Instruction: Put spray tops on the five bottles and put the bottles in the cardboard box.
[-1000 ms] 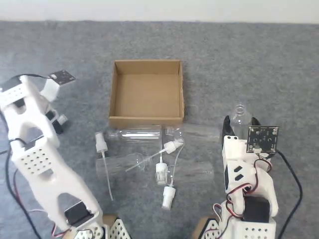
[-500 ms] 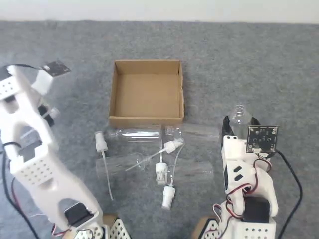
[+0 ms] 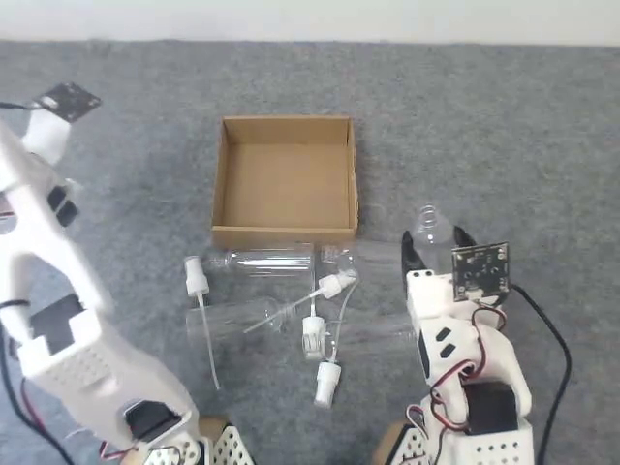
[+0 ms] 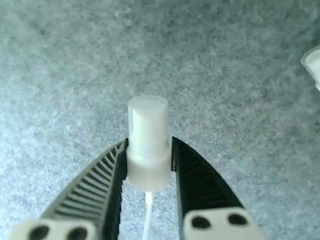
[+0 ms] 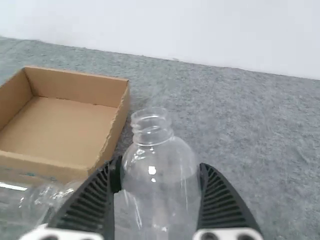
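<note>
My left gripper is shut on a white spray top, held above the grey carpet with its thin tube hanging down. My right gripper is shut on an upright clear bottle with an open neck; in the high view this bottle stands right of the cardboard box, between the right gripper's fingers. The box is open and holds nothing. In front of it lie several clear bottles and loose spray tops.
The left arm stands tall at the table's far left edge. Lying bottles rest near the right gripper, beside the box. A loose white piece sits off to one side on the carpet.
The left arm has swung up and outward to the left with the spray top. The right arm has shifted left toward the box, carrying the upright bottle.
</note>
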